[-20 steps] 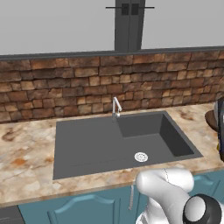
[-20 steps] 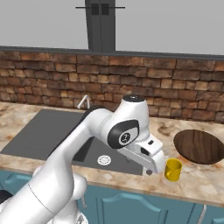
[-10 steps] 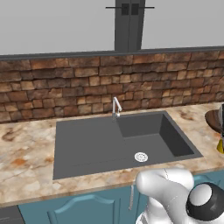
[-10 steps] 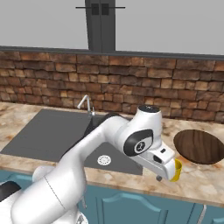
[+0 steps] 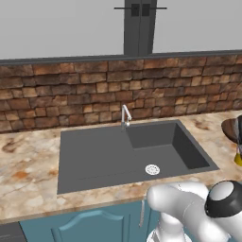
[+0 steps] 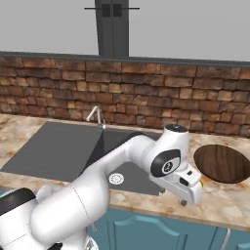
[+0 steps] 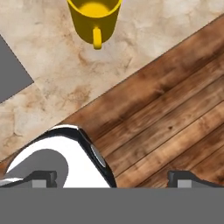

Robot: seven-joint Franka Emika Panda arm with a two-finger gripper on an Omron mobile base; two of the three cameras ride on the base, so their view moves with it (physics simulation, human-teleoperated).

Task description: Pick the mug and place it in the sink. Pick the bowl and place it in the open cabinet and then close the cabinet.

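Fingertips (image 7: 43, 176) of the gripper (image 7: 116, 177) stand at the bottom of the hand view, far apart, with nothing between them: the jaws are wide and hold nothing. That view looks down past the counter edge: wood-plank floor (image 7: 175, 113) fills its right and lower part, marbled counter (image 7: 52, 83) its upper left, and a corner of the dark grey sink (image 7: 11, 74) shows at the left edge. The mug (image 7: 94, 15), yellow, stands upright on the counter at the top of the hand view, its handle turned toward the camera and its rim cut off by the frame.

From the right base view the arm reaches forward and right, the hand low over the front edge of the counter, between the sink (image 6: 63, 151) and the bowl (image 6: 222, 163); the hand covers the mug there, and the fingers are hard to make out. The bowl lies flat on the counter just right of the hand.

In the left base view a sliver of the mug (image 5: 239, 158) shows at the right edge, the bowl (image 5: 232, 130) behind it. The sink (image 5: 118, 153) lies centre, with its faucet (image 5: 125, 116) at the back rim and drain (image 5: 152, 169) toward the front right. Behind runs a brick backsplash (image 5: 94, 94).
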